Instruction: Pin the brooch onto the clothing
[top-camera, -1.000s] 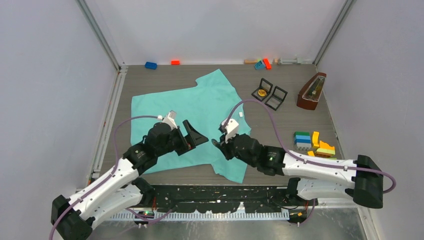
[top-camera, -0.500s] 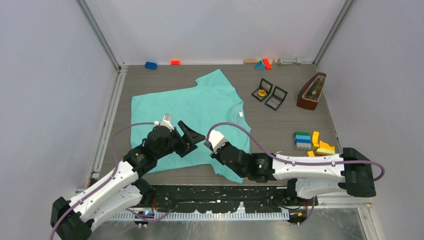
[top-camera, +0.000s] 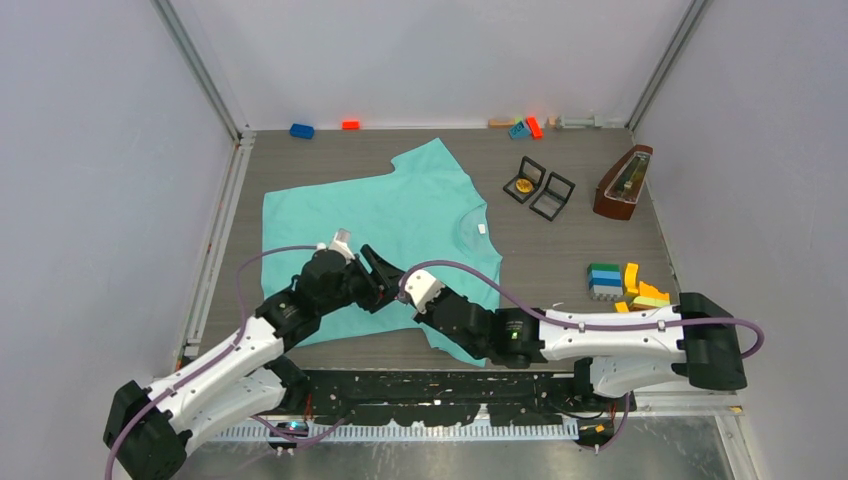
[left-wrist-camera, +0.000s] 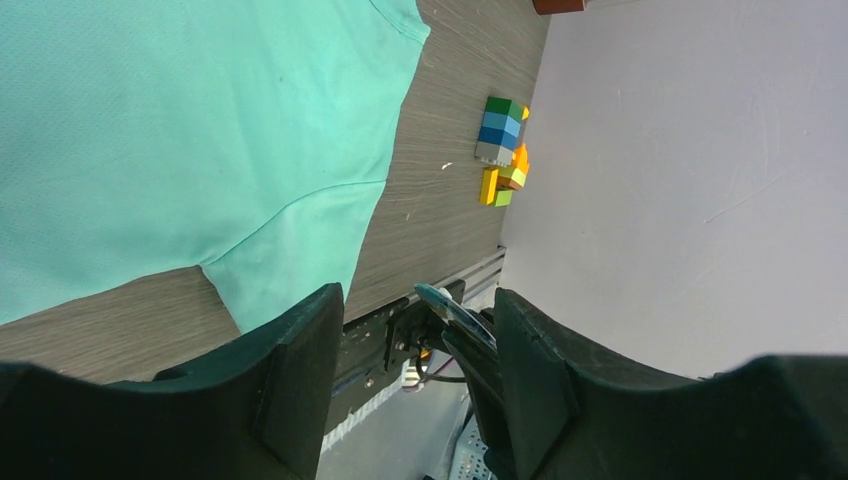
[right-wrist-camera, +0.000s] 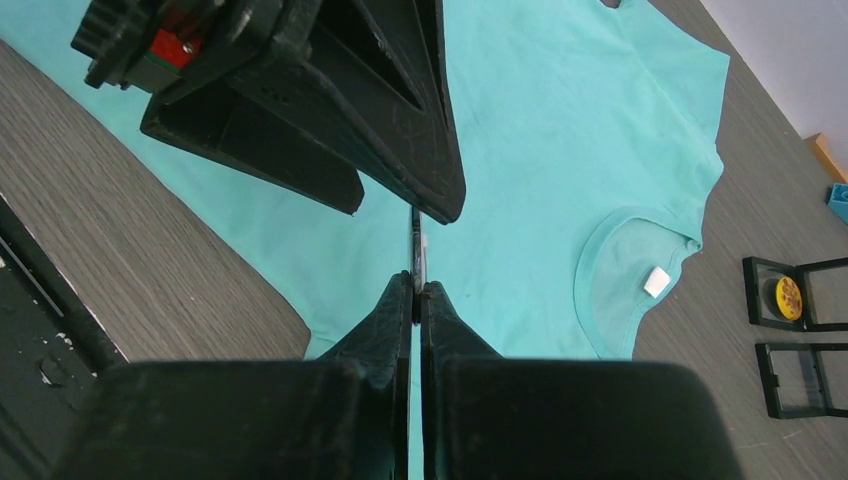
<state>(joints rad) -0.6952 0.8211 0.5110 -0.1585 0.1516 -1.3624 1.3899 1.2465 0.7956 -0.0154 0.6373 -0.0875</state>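
The turquoise T-shirt (top-camera: 400, 215) lies flat on the table; it also shows in the left wrist view (left-wrist-camera: 180, 130) and the right wrist view (right-wrist-camera: 560, 130). My right gripper (top-camera: 408, 291) (right-wrist-camera: 415, 287) is shut on the brooch (right-wrist-camera: 417, 245), a thin disc held edge-on above the shirt's body. My left gripper (top-camera: 386, 280) (left-wrist-camera: 415, 296) is open, and its fingers (right-wrist-camera: 440, 150) stand on either side of the brooch. In the left wrist view the brooch (left-wrist-camera: 450, 303) sits close to the right-hand finger. I cannot tell if it touches that finger.
Two open black cases (top-camera: 540, 187), one with a gold coin, lie right of the shirt's collar. A brown metronome (top-camera: 622, 182) stands at the far right. Coloured bricks (top-camera: 625, 285) lie at the right. Small blocks (top-camera: 301, 130) line the back wall.
My right gripper has moved left with the brooch, bringing it between the left gripper's open fingers. The left gripper has shifted slightly towards it.
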